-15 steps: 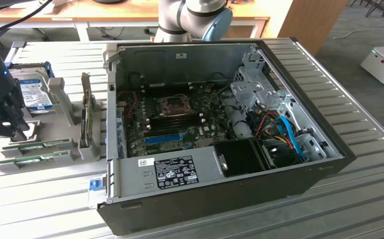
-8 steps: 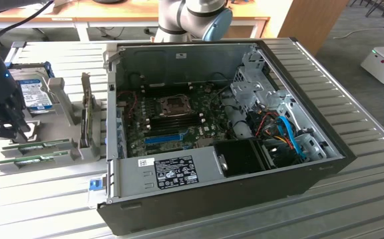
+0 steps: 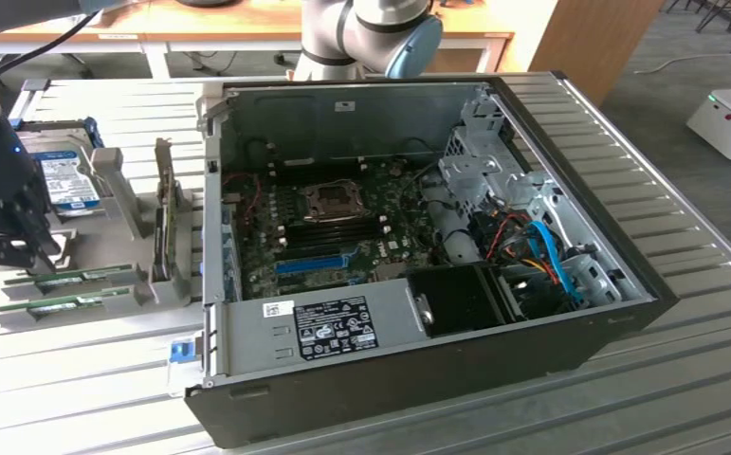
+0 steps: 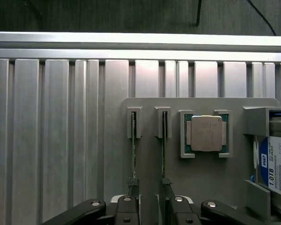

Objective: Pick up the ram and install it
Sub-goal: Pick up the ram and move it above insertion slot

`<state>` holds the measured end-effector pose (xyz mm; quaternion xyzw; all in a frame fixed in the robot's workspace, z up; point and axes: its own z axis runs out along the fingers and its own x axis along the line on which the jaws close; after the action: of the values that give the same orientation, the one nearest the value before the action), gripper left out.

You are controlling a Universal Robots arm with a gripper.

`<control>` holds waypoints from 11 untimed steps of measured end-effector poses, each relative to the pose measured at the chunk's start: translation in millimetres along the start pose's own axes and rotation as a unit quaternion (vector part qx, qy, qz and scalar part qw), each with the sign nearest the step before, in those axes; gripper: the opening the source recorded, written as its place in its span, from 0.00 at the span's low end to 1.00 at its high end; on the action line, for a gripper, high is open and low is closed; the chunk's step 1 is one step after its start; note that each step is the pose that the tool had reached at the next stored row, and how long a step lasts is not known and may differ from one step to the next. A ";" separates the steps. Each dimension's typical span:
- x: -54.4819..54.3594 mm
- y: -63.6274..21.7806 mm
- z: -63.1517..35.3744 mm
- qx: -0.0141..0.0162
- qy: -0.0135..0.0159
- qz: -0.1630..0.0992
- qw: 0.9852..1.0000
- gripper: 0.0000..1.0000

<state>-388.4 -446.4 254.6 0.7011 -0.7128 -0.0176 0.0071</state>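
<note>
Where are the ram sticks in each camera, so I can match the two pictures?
Exterior view: the ram sticks show as two green strips in the grey holder, at the exterior view's lower left, beside the computer case.
Wrist view: the ram sticks are seen edge-on as two thin lines in slots beside the square processor.
Shared landmark: the blue-labelled hard drive.

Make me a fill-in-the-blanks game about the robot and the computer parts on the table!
The robot's hand hangs wide ___ over the memory sticks.
___ memory sticks stand on edge in the grey holder.
The square silver chip sits between the sticks and the ___.
Missing words: open; two; hard drive.
</note>
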 end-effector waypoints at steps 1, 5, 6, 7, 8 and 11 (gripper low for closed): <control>0.0 0.0 0.8 0.000 0.000 0.000 1.000 0.31; 0.1 -0.1 4.1 0.000 0.000 0.000 1.000 0.31; 0.2 -0.1 5.0 0.000 0.000 0.000 1.000 0.31; 0.2 -0.2 5.8 0.000 0.000 0.000 1.000 0.31; 0.2 -0.2 6.7 0.000 0.000 0.000 1.000 0.31; 0.3 -0.3 9.1 0.000 0.000 0.000 1.000 0.31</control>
<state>-388.4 -446.5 245.5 0.7011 -0.7128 -0.0175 0.0069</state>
